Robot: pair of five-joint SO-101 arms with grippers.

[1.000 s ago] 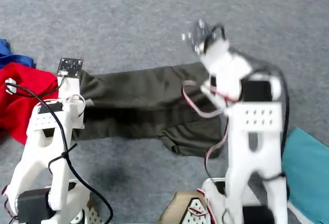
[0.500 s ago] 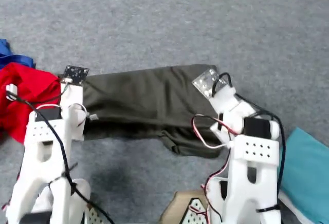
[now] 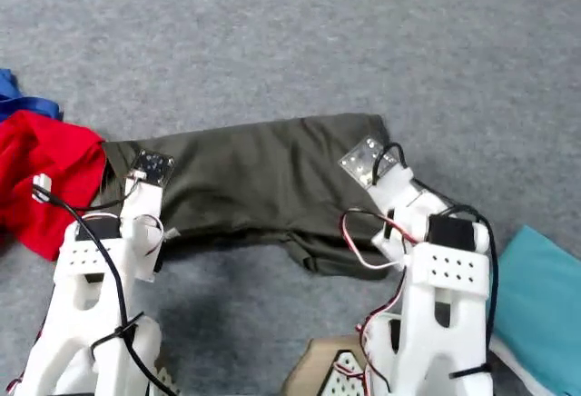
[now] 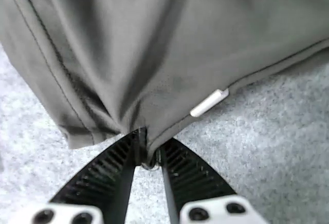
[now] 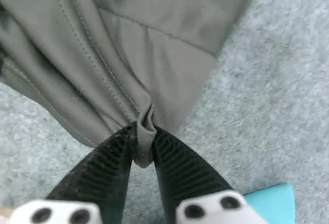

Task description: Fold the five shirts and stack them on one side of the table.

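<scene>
A dark olive shirt (image 3: 254, 178) lies folded into a long strip across the middle of the grey table. My left gripper (image 4: 145, 154) is shut on the olive shirt (image 4: 154, 44) at its near left edge, close to a small white tag (image 4: 208, 103). My right gripper (image 5: 144, 149) is shut on a pinched bunch of the olive shirt (image 5: 128, 44) at its right end. In the high view the left arm (image 3: 109, 260) stands over the shirt's left end and the right arm (image 3: 436, 269) over its right end.
A crumpled red shirt (image 3: 41, 173) with a blue one (image 3: 18, 101) behind it lies at the left edge. A folded teal shirt (image 3: 540, 296) sits at the right front. A tan object (image 3: 322, 373) is at the front edge between the arm bases. The far half of the table is bare grey cloth.
Both arms have pulled back toward the front edge with the shirt in their grip. The right gripper came down from above the far edge, and the shirt still lies in the same long strip.
</scene>
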